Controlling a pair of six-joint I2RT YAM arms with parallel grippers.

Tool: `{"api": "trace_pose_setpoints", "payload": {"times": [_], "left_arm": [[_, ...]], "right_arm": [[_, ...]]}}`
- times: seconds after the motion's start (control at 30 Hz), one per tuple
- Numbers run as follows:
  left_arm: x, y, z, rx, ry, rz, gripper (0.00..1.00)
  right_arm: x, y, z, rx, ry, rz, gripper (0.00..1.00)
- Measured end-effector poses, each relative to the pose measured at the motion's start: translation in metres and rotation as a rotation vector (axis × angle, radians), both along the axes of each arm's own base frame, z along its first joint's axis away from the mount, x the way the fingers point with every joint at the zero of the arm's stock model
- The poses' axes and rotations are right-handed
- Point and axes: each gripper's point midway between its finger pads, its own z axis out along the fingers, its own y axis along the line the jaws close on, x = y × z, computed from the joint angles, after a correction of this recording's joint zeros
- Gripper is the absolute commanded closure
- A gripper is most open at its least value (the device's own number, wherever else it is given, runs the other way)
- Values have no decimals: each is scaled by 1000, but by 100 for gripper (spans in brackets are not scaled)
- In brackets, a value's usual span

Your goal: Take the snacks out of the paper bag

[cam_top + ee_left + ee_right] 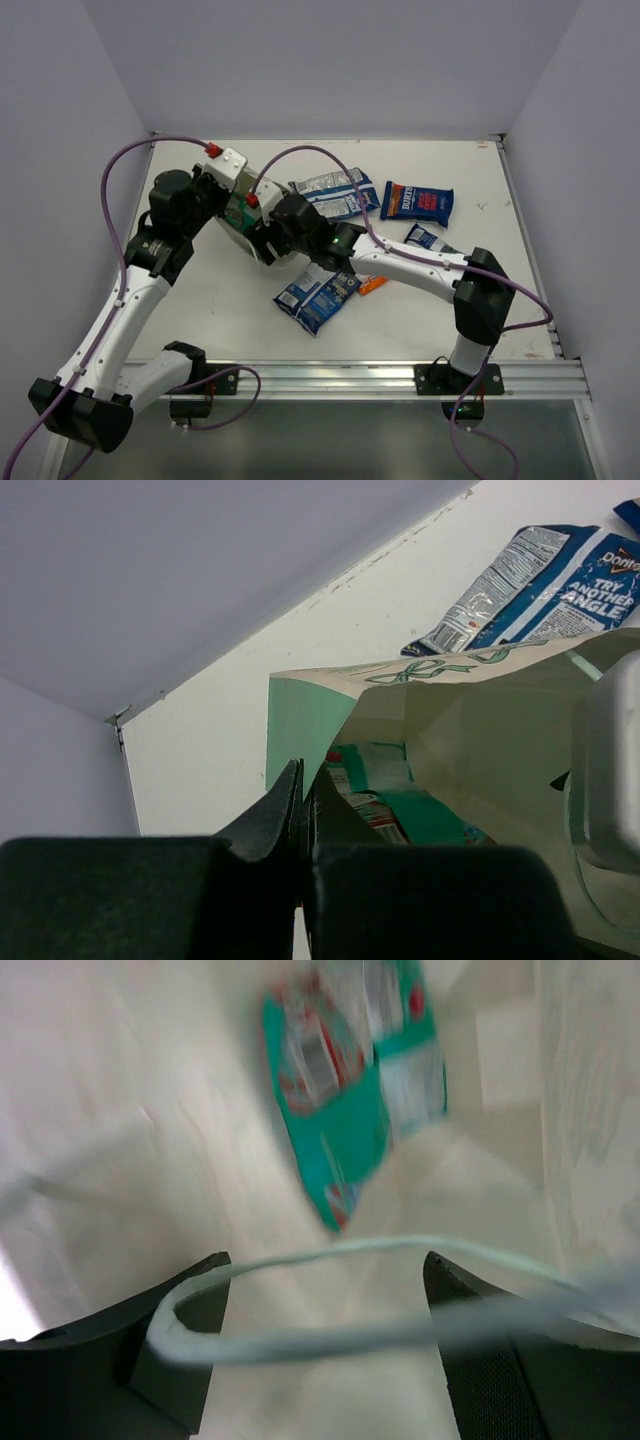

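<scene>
Inside the paper bag (480, 730), right tool (322, 1265) agape over a perhaps teal packet (350, 1110); left tool (303, 790) clenched on its rim (300, 682).

Teal packet (350, 1090), perhaps red-marked; pale-green bag (300, 720)

blue-and-white packet (560, 590) | text: "TRY ANOTHER ANGLE" | logo above it: "Doritos" | other print: too small to read

Three blue-and-white packets (335, 192) (417, 201) (430, 238) (318, 293), one red-and-blue packet, one orange packet (372, 284), one teal packet (395, 805) and one paper bag (470, 720) are showing.
</scene>
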Motion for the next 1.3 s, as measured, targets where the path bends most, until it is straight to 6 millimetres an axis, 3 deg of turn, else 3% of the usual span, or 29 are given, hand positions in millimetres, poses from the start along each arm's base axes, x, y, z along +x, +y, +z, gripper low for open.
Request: {"api": "trace_pose_setpoints", "payload": {"times": [0.3,0.4,0.5,0.6,0.77,0.87,0.97,1.0,1.17,1.3], "left_arm": [[-11,6,-31,-45,56,42,100],[-19,9,-44,-79,68,68,100],[-28,12,-54,-118,76,87,100],[-36,13,-61,-168,78,102,100],[-39,10,-68,-246,91,119,100],[-39,8,-71,-286,101,128,100],[-39,6,-74,-327,117,137,100],[-39,5,-76,-341,124,139,100],[-39,1,-75,-389,132,137,100],[-38,-1,-71,-405,122,129,100]], "right_arm": [[-16,-8,104,160,-135,93,20],[-23,-13,127,192,-184,134,22],[-27,-12,128,178,-208,171,23],[-33,-13,116,120,-216,210,25],[-56,-11,106,54,-224,304,29],[-71,-13,110,37,-231,339,30],[-79,-13,118,28,-235,349,42],[-81,-13,121,24,-236,350,49],[-81,-12,132,19,-241,330,52],[-75,-5,112,-25,-221,319,52]]}}
